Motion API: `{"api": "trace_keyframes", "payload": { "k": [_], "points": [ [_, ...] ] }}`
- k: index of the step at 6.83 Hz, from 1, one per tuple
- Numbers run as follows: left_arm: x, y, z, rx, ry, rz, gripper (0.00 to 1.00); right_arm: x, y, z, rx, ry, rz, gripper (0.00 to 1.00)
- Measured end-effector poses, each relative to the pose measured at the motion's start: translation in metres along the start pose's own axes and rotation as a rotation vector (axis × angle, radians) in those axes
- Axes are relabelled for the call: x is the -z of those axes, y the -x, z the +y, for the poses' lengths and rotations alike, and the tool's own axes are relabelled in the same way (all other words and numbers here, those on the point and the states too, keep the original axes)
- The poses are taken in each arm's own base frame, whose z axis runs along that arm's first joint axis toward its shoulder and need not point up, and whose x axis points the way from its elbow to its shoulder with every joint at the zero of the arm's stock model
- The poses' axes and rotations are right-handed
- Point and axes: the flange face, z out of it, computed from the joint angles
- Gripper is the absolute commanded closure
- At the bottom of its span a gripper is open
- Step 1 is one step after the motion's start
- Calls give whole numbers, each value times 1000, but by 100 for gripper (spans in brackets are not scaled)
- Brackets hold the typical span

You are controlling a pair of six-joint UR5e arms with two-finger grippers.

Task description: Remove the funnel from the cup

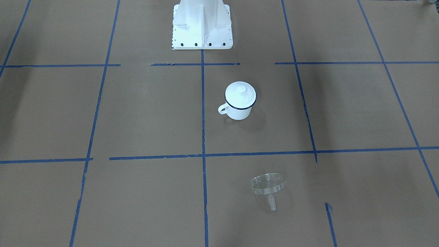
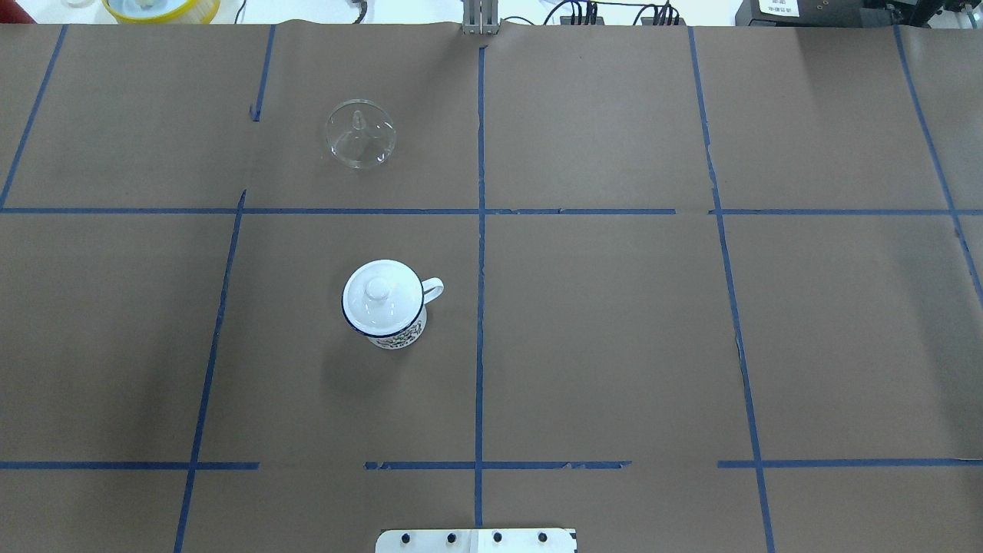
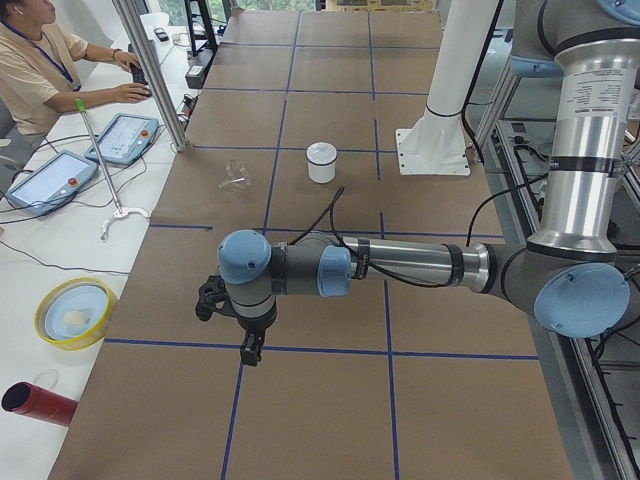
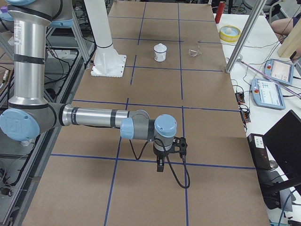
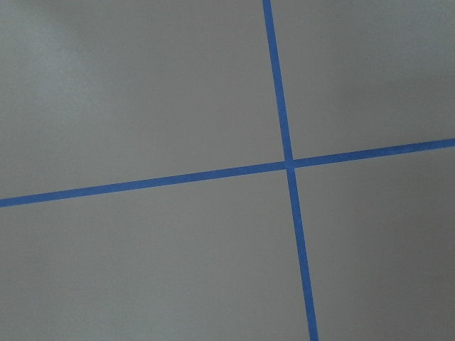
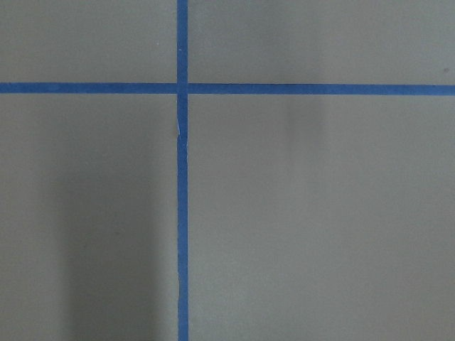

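Counter [image 2: 614, 346]: brown paper w/ blue tape grid. Left arm [image 3: 400, 262] stretches level across mid-frame in the left side view, left pincer [image 3: 247, 345] pointing down. Right arm [image 4: 94, 116] does likewise in the right side view, right pincer [image 4: 160, 165] down. Spread or pressed together: can't tell for either. Cup [image 2: 395, 336], w/ lid [image 2: 382, 296] on, sits left of centre overhead. Funnel [image 2: 359, 134] lies tilted on the counter, upper left, well apart from the cup. Prob. light, stiff, slick; pinch the rim wall.
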Motion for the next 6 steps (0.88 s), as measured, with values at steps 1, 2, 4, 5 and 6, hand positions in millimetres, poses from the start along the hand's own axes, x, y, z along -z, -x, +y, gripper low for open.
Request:
{"api": "trace_keyframes", "payload": {
  "k": [1, 2, 4, 5, 6],
  "points": [
    [-4, 1, 0, 3, 8, 1, 0, 0, 0, 0, 0, 0, 0, 0],
    [-6, 2, 0, 8, 13, 2, 0, 0, 0, 0, 0, 0, 0, 0],
    [-7, 2, 1, 11, 15, 2, 0, 0, 0, 0, 0, 0, 0, 0],
    [-6, 1, 0, 9, 13, 1, 0, 0, 0, 0, 0, 0, 0, 0],
    [-4, 0, -1, 6, 9, 1, 0, 0, 0, 0, 0, 0, 0, 0]
  ]
}}
